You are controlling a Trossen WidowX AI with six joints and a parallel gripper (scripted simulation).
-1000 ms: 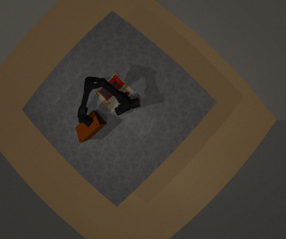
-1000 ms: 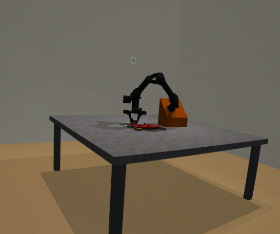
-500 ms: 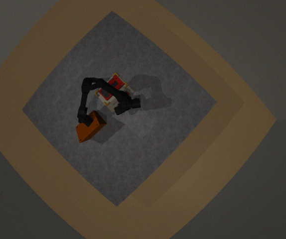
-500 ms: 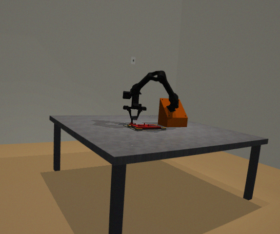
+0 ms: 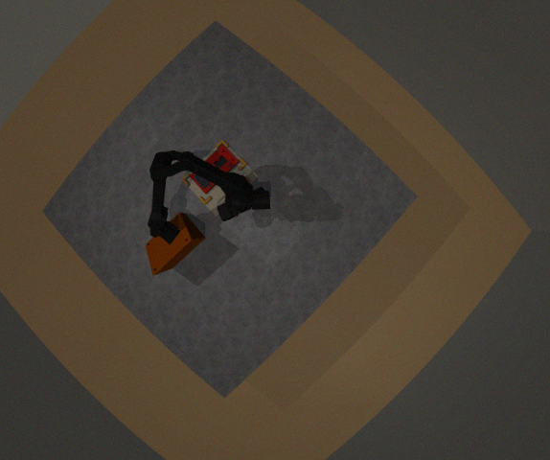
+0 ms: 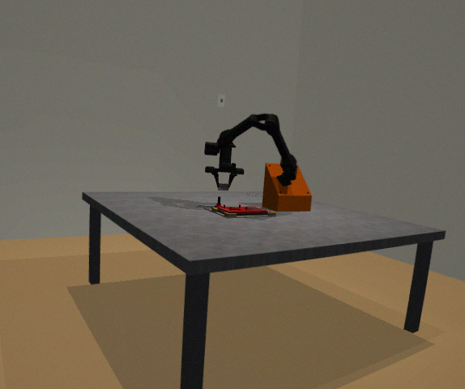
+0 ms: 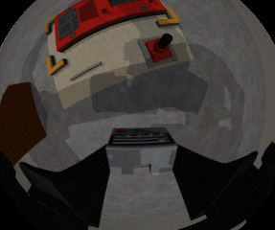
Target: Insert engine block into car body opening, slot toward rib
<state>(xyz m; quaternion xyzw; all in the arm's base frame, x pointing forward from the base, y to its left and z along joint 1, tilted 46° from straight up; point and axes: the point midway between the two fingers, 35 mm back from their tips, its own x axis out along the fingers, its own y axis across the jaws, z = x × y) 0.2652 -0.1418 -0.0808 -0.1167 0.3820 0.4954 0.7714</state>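
My gripper (image 6: 223, 186) (image 7: 140, 148) is shut on the engine block (image 6: 223, 185) (image 7: 142, 152), a small grey block with dark ridges on top and a notch low on its near face. It hangs above the table, beside the board's edge in the wrist view. The arm hides both in the top view. The red car body (image 5: 226, 151) (image 6: 251, 211) (image 7: 108, 20) lies flat on the beige board, toward the top of the wrist view, partly cut off there. Dark areas show in it; the arm partly covers it in the top view. I cannot make out the rib.
The beige board (image 5: 214, 204) (image 7: 103, 53) carries yellow corner brackets (image 5: 206, 199) (image 7: 169, 19). A red piece with a black upright knob (image 7: 158, 50) sits in a grey square frame near its edge. A thin grey strip (image 7: 86, 71) lies nearby. The orange wedge (image 5: 171, 253) (image 6: 289, 203) (image 7: 18, 125) stands under my arm's base.
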